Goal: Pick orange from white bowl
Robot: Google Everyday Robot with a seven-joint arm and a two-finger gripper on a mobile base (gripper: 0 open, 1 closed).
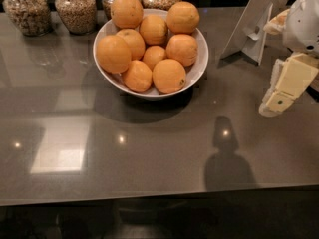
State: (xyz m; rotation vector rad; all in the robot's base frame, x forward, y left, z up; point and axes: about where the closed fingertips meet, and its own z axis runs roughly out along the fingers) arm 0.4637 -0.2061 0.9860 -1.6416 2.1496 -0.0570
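Orange [182, 50], the big one on the right side of the heap, lies in the bowl [200, 66] with others pressed against it on its left and front. The bowl stands toward the back of the counter [149, 158], with jars [76, 9] behind it and a stand [251, 26] to its right. Your gripper [279, 96] hangs at the view's right edge above the counter, well apart from the bowl and angled down and to the left. It has no orange in it, and it is fully open. From it, the orange lies leftward and farther back, across bare counter. The fruit is round, so no axis matters. I judge you should come over the rim from above.
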